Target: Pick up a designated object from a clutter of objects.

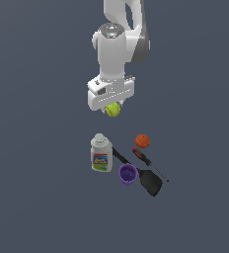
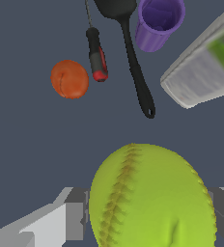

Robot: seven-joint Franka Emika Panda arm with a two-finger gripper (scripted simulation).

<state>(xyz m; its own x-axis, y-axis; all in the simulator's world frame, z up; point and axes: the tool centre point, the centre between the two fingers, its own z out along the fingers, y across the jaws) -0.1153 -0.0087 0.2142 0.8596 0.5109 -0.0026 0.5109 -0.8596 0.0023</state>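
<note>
The yellow-green ball (image 1: 113,109) sits clamped in my pincer (image 1: 112,107), raised well above the other things; in the wrist view it (image 2: 152,198) fills the space between my two fingers (image 2: 74,221), one pressed to each side of it.

By count: one yellow-green ball, one orange ball (image 1: 142,141), one white bottle (image 1: 101,153), one purple cup (image 1: 127,174), one black spatula (image 1: 145,177) and one red-handled screwdriver (image 1: 147,161). Five things lie below on the grey floor (image 1: 37,197), and one is in my grip.

The bottle carries a colourful label (image 1: 101,160) with blue, yellow and red patches, but no words on it can be read in either view; the wrist view shows only a blurred green and grey part of the bottle (image 2: 203,72).

The exterior view shows my whole arm (image 1: 117,44), the bottle upright with its cap, and the cup just beside the spatula's handle, while most of the held ball shows under my hand. The wrist view shows the ball's stitched seam close up, the orange ball (image 2: 69,79) apart from the screwdriver (image 2: 96,60), and the spatula's handle (image 2: 135,72) running past the open-mouthed cup (image 2: 158,24).
</note>
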